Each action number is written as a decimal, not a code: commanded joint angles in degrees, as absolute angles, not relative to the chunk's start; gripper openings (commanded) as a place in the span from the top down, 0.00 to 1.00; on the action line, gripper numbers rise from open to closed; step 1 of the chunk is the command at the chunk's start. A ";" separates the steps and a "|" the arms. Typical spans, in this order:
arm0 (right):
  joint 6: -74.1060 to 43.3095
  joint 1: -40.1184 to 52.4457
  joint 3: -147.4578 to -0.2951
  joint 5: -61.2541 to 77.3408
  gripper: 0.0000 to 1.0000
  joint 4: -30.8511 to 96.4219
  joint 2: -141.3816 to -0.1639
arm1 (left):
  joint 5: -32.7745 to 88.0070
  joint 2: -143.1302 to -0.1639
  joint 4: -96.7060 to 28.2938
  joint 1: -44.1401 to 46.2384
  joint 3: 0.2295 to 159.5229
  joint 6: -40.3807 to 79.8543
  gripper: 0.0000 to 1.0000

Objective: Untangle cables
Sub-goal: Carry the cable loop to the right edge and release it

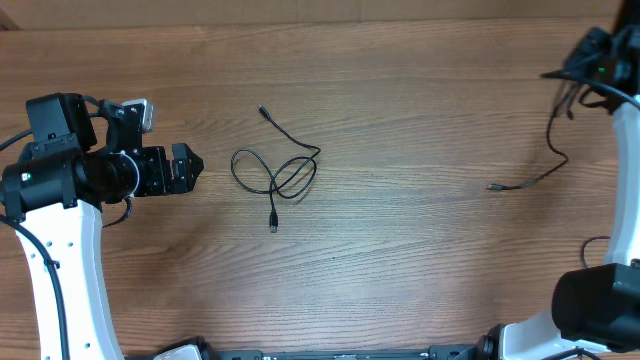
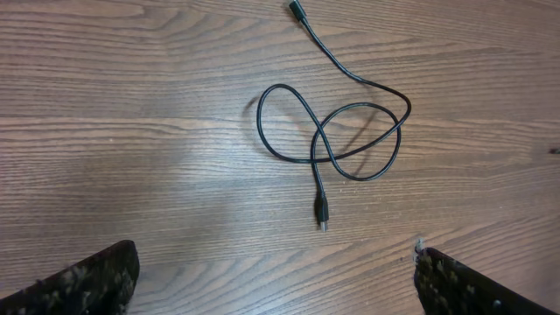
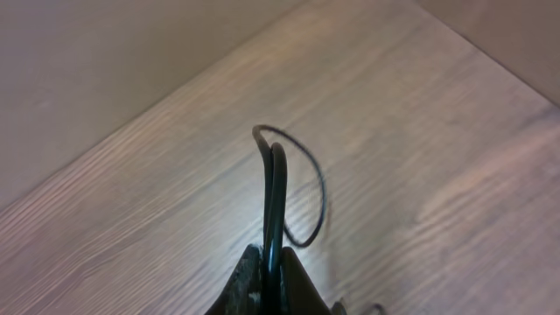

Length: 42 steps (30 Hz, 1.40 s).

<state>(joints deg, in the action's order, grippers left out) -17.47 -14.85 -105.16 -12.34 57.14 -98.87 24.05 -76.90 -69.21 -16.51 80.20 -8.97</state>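
My right gripper (image 3: 271, 282) is the hard one to read. Its wrist view shows only dark, blurred tips at the bottom edge, pinched tight on the held cable (image 3: 276, 188), which rises straight out of them and curls away in a thin loop over the wood. From overhead that gripper (image 1: 592, 62) is a dark clump half cut off by the top right corner. The held cable (image 1: 556, 150) drops from it and trails off toward the middle, ending in a small plug on the table; I cannot make out the plug's type. My left gripper (image 1: 192, 168) stands wide open and holds nothing. In its wrist view (image 2: 276, 282) only the fingers (image 2: 83, 282) show, cropped at the two bottom corners. The looped cable (image 2: 332, 131) lies ahead of that gripper, well apart from the fingers, crossing over itself in a loose pretzel. One plug points back toward the gripper and the other end runs out far ahead, almost to the top edge of the view. Overhead, the looped cable (image 1: 275, 175) sits just ahead of the open jaws. The table (image 1: 400, 280) is brown wood grain with a soft glare patch. Beyond its far edge the right wrist view shows a plain, out-of-focus grey area (image 3: 87, 70); whether it is wall or floor I cannot tell.
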 commanded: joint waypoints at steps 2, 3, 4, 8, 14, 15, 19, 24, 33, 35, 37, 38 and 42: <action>-18.22 -20.23 -106.15 -11.05 0.96 57.56 -97.69 | 25.08 -76.60 -69.14 -16.49 80.79 -8.34 0.00; -18.20 -21.21 -106.15 -11.07 0.96 57.58 -97.73 | 25.08 -76.60 -69.14 -16.49 80.79 -8.34 0.00; -18.17 -22.20 -106.13 -11.05 0.96 57.60 -97.80 | 25.08 -76.60 -69.14 -16.49 80.79 -8.34 0.00; -15.94 -26.30 -106.00 -10.87 0.96 57.63 -98.52 | 25.08 -76.60 -69.14 -16.49 80.79 -8.34 0.00; -14.74 -31.27 -103.85 -10.83 0.96 55.64 -99.77 | 25.08 -76.60 -69.14 -16.49 80.79 -8.34 0.00; -14.76 -32.05 -103.42 -10.50 0.96 55.11 -100.12 | 25.08 -76.60 -69.14 -16.49 80.79 -8.34 0.00; -14.76 -35.68 -102.80 -4.58 0.96 53.41 -102.98 | 25.08 -76.60 -69.14 -16.49 80.79 -8.34 0.00; -14.79 -38.63 -102.80 -3.68 0.96 52.82 -105.84 | 25.08 -76.60 -69.14 -16.49 80.79 -8.34 0.00; -15.25 -46.13 -102.78 0.16 0.96 52.88 -113.80 | 25.08 -76.60 -69.14 -16.49 80.79 -8.34 0.00; -16.12 -47.44 -102.78 0.16 0.94 53.45 -115.18 | 25.08 -76.60 -69.14 -16.49 80.79 -8.34 0.00; -18.31 -48.97 -102.78 0.16 0.84 54.37 -116.55 | 25.08 -76.60 -69.14 -16.49 80.79 -8.34 0.00; -18.81 -49.56 -102.78 0.19 0.82 54.63 -117.01 | 25.08 -76.60 -69.14 -16.49 80.79 -8.34 0.00; -20.34 -51.66 -102.78 0.40 0.43 55.90 -118.48 | 25.08 -76.60 -69.14 -16.49 80.79 -8.34 0.00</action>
<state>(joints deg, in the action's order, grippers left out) -18.09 -50.48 -102.72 -0.23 55.66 -117.82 24.05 -76.90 -69.23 -16.51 80.20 -8.97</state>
